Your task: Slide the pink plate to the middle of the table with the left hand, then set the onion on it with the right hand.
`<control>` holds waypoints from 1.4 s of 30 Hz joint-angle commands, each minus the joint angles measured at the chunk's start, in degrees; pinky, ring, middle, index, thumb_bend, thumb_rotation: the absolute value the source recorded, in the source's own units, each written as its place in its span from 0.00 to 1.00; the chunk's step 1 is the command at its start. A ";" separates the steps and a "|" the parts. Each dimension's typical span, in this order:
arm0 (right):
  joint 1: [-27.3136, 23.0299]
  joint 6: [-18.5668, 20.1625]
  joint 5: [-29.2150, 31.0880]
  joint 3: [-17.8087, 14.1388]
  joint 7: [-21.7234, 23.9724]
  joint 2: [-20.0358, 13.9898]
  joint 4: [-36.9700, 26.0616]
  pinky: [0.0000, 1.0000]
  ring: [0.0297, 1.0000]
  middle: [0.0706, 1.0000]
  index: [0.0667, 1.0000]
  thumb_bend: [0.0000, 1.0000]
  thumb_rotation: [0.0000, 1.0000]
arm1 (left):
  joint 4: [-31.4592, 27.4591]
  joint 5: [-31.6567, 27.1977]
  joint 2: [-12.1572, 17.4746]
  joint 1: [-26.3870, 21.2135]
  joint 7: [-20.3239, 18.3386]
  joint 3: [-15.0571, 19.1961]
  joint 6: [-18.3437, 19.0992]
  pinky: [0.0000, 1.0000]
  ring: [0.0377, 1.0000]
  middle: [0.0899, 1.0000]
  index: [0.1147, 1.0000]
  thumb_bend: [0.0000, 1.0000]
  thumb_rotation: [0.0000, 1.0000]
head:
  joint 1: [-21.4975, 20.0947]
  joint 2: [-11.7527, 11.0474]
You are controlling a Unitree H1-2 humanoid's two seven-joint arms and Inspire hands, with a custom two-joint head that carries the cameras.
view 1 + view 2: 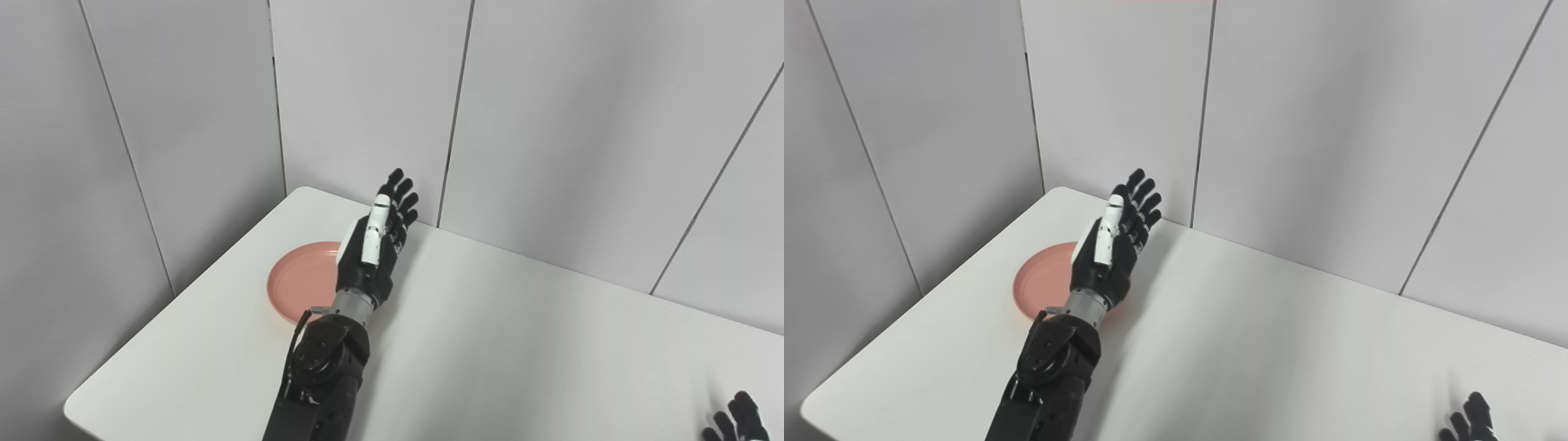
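At the near right corner of the white table, only the dark fingertips of the right hand rise into view at the bottom edge; they look spread a little, but too little of the hand shows to tell whether it is apart or closed. Nearer the left side, the left arm comes up from the bottom edge, its black forearm leading to a metal wrist just at the near rim of the pink plate. The left hand is held above the right part of the plate, edge-on, with its fingers straight, stretched away from the robot and slightly fanned, and its white-backed thumb lying along them; it clasps nothing. Whether the hand touches the plate cannot be told, since it hides that side of the rim. The plate lies flat on the table toward the far left corner, well apart from the right hand. The onion is not in sight in either view. Behind the table stand grey wall panels meeting at a corner.
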 commanded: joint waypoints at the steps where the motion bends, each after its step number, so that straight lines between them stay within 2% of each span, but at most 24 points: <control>1: 0.93 3.19 -0.12 -0.37 -0.80 -0.09 0.82 1.00 0.99 1.00 0.96 0.61 0.89 | -2.23 0.15 1.22 -2.58 1.08 0.94 -2.20 0.99 0.98 0.99 0.97 0.42 1.00 | 0.00 0.03; 9: 1.12 3.22 -0.01 -0.27 -0.61 -0.05 0.39 1.00 0.97 0.99 0.95 0.63 0.90 | -4.47 -0.13 4.15 -2.28 3.53 4.23 -0.49 0.99 0.98 0.99 0.97 0.42 1.00 | -0.04 0.12; 16: 0.98 3.31 -0.34 -0.16 -0.65 -0.24 0.45 0.96 0.95 0.97 0.94 0.62 0.90 | -5.01 -1.36 5.61 -2.33 4.46 6.43 -0.38 0.99 0.98 0.98 0.95 0.39 1.00 | 0.13 0.05; 19: 0.98 3.94 -0.04 -0.29 -0.69 -0.15 0.06 0.99 0.96 0.98 0.94 0.61 0.90 | -5.15 -0.55 6.40 -2.48 5.31 6.98 -0.49 0.98 0.98 0.98 0.95 0.38 1.00 | 0.43 -0.01; 25: 0.93 4.82 0.12 -0.66 -0.98 -0.06 -0.01 0.94 0.93 0.95 0.90 0.61 0.87 | -4.53 2.84 7.78 -2.03 8.07 8.03 -1.23 0.95 0.95 0.95 0.92 0.40 1.00 | 0.72 -0.07; 34: 1.17 4.56 -0.16 -0.58 -0.76 -0.26 -0.43 0.88 0.93 0.95 0.89 0.64 0.87 | -2.61 1.69 10.28 -0.56 8.04 11.01 -1.50 0.94 0.95 0.94 0.93 0.43 1.00 | 1.01 0.04; 42: 1.13 5.16 -0.35 -0.83 -1.15 -0.30 -0.75 0.86 0.93 0.94 0.89 0.61 0.87 | -1.69 -0.56 12.19 1.33 7.52 13.86 -2.30 0.96 0.96 0.96 0.94 0.42 1.00 | 1.76 -0.04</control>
